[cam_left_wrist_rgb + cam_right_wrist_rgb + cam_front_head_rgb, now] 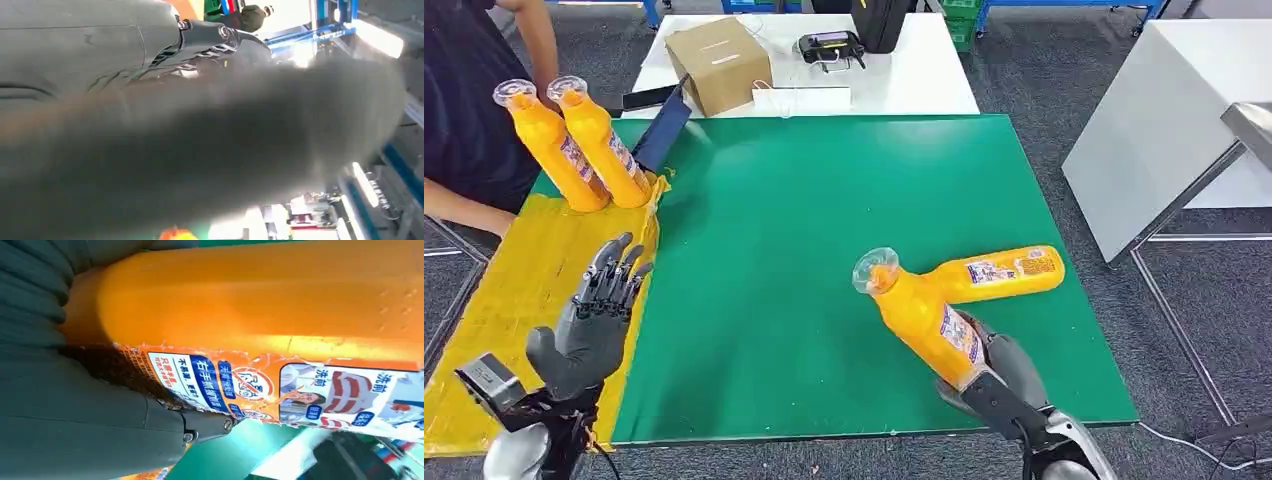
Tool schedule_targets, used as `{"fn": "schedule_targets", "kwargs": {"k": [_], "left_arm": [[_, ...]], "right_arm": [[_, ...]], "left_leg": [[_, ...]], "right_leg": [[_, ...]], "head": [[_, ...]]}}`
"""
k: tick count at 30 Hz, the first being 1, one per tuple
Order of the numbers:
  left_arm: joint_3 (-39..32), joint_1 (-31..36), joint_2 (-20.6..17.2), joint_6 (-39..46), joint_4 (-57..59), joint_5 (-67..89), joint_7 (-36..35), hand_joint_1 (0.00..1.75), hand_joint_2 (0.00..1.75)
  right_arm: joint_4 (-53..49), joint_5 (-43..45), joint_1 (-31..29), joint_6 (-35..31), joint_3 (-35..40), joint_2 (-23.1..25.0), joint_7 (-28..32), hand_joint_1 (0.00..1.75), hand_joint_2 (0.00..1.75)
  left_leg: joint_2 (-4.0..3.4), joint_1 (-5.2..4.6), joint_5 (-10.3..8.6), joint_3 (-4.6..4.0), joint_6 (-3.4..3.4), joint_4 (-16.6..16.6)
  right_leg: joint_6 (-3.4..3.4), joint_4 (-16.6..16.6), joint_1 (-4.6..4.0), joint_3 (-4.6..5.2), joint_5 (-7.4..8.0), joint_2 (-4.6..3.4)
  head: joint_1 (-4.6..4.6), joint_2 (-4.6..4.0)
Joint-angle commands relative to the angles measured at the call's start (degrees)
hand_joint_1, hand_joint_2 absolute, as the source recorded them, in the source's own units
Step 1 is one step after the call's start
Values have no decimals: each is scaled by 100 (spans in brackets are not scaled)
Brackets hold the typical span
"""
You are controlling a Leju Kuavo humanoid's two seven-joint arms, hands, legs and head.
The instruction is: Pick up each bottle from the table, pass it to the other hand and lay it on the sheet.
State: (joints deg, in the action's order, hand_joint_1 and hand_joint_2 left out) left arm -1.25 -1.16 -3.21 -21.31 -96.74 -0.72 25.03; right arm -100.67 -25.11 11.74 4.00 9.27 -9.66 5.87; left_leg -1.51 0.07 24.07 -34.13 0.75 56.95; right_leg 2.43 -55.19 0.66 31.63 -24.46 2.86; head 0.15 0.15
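My right hand grips an orange bottle by its lower body, lifted and tilted over the green mat, clear cap up and to the left. Its torn label fills the right wrist view on the bottle. A second orange bottle lies on its side on the mat just behind. Two more orange bottles stand at the far end of the yellow sheet. My left hand is raised above the sheet's right edge, fingers spread, holding nothing; it shows as a blurred dark hand in the left wrist view.
The green mat covers the table. A person in dark clothes stands at the far left by the sheet. Behind the mat a white table holds a cardboard box and a black device. A grey table stands right.
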Motion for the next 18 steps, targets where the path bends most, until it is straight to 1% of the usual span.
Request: {"fn": "schedule_targets", "kwargs": {"k": [1,2,4,5,6,8,9,11,12,13,14,15,16,18], "left_arm": [[98,-116,574,-126,-273,-526,-133,0,175],[152,-99,631,-74,-282,-505,-136,0,175],[303,-49,705,8,-272,-498,-143,0,175],[462,11,750,0,-236,-583,-230,0,175],[528,34,763,42,-221,-587,-255,0,175],[686,133,805,50,-163,-618,-278,0,175],[781,206,826,97,-112,-636,-322,0,175],[943,335,817,116,-8,-711,-404,0,175],[977,365,819,130,24,-727,-418,0,175],[1018,394,827,150,68,-711,-437,0,175],[1038,407,846,198,85,-685,-448,0,175],[1074,420,849,239,105,-643,-454,0,175],[1081,423,852,246,110,-639,-455,0,175],[1112,419,845,236,127,-643,-456,0,175]], "right_arm": [[-826,330,-548,-25,434,566,196,175,175],[-778,368,-695,-50,519,645,183,175,175],[-614,392,-964,-106,701,665,127,175,175],[-408,420,-1198,-128,864,740,82,175,175],[-319,422,-1288,-146,943,758,67,175,175],[3,382,-1567,-122,1177,858,-29,175,175],[218,304,-1720,-175,1327,932,-97,175,175],[619,188,-1982,-218,1623,1060,-197,175,175],[743,164,-2059,-225,1726,1106,-212,175,175],[882,29,-2145,-285,1855,1169,-236,175,175],[964,-42,-2204,-331,1943,1234,-256,175,175],[1050,-133,-2292,-377,2071,1283,-271,175,175],[1069,-155,-2311,-398,2099,1312,-287,175,175],[1148,-196,-2395,-392,2218,1361,-316,175,175]], "left_leg": [[-5,3,19,6,-11,15],[-11,-2,7,-3,-6,7],[-11,1,10,-1,-9,8],[-9,3,9,1,-7,9],[-13,1,3,-3,-3,3],[-13,4,4,-1,-4,5],[-7,3,-2,-4,-2,1],[-8,6,-1,2,-5,2],[-8,6,-2,3,-4,-1],[-13,7,-3,7,-6,-1],[-12,7,-5,3,-3,-5],[-11,6,-3,9,-5,-5],[-9,5,-7,5,-6,-5],[-6,5,-3,12,-8,-6]], "right_leg": [[-16,-19,1,2,-15,-56],[-9,-12,4,11,-3,-40],[-12,-12,1,9,-4,-50],[-12,-10,-1,6,-3,-48],[-7,-4,0,11,3,-38],[-8,-4,-3,9,3,-47],[-5,0,-3,10,5,-30],[-10,0,-4,6,5,-44],[-9,2,-5,4,5,-40],[-14,1,-4,2,6,-56],[-9,5,-5,2,7,-38],[-12,3,-4,0,5,-48],[-9,3,-4,2,6,-36],[-13,1,-2,-3,1,-43]], "head": [[0,0],[-2,0],[0,0],[-4,0],[0,0],[-2,0],[-2,0],[-2,0],[0,0],[-2,0],[-2,0],[-2,0],[-2,0],[-2,0]]}}
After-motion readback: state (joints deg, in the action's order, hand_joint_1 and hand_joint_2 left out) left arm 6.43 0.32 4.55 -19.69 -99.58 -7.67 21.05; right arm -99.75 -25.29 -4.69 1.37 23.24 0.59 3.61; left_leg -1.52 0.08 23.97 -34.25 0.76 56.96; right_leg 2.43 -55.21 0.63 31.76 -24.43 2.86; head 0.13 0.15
